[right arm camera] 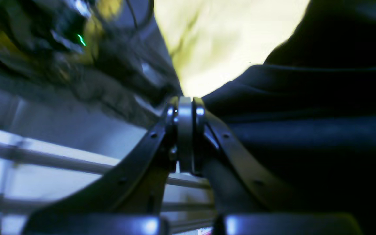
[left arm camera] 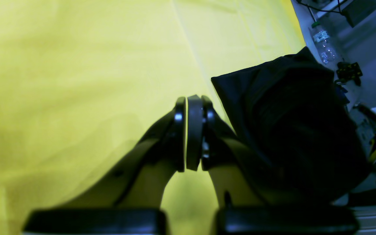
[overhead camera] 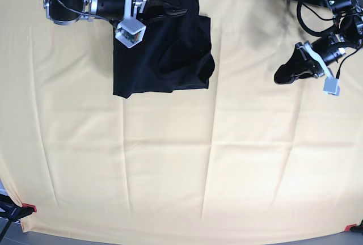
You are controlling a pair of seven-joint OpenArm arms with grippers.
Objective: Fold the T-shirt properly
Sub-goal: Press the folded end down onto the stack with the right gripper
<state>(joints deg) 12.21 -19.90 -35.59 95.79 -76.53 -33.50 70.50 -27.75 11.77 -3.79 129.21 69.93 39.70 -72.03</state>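
No writing could be read anywhere. The black T-shirt point(overhead camera: 161, 49), soft and folded into a rough rectangle, lay at the far edge of the yellow tablecloth point(overhead camera: 181, 160). The right pincer point(overhead camera: 180, 11), pressed closed, hovered over its far edge; whether it pinched the fabric could not be told. The left pincer point(overhead camera: 282, 76), closed and empty, hung well apart.

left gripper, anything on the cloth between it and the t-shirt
Nothing visible. The left gripper hangs shut over bare yellow tablecloth, and the stretch of cloth between it and the black T-shirt holds nothing. The right gripper is shut beside the shirt's far side.
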